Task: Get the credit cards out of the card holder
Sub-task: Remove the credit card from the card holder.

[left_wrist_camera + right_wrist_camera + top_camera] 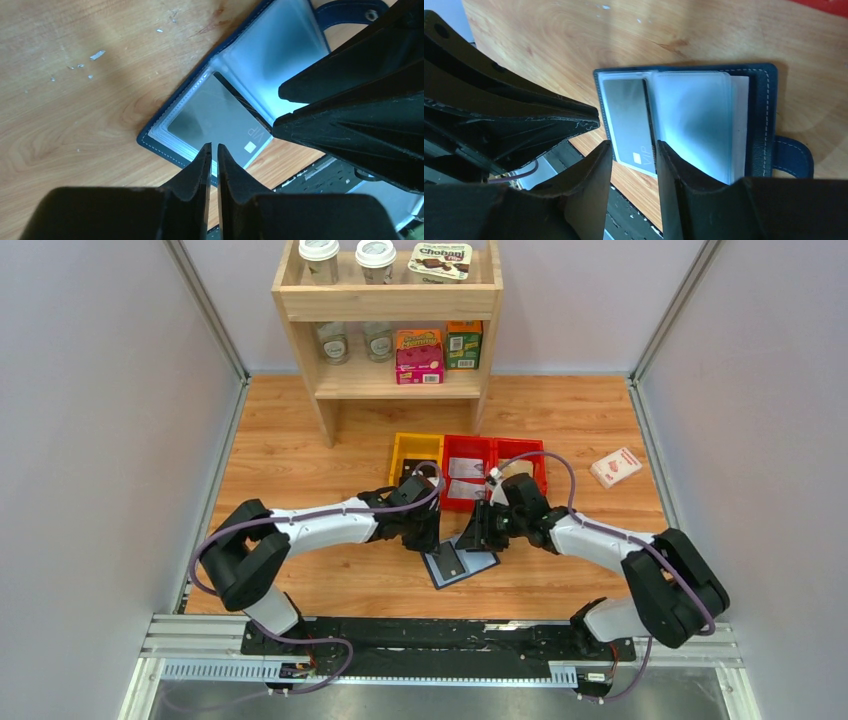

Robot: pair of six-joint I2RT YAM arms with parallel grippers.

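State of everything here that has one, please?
card holder: lying open, snap tab undone.
credit card: tucked in the holder, fully inside.
left gripper: almost shut at the holder's edge; grip unclear.
right gripper: open, over the card's end.

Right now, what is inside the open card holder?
One dark credit card shows in one half of the card holder; the other half's clear sleeve looks empty. Sleeves underneath are covered.

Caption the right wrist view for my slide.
Open right gripper frames a dark credit card fully inside the open card holder on the wooden table.
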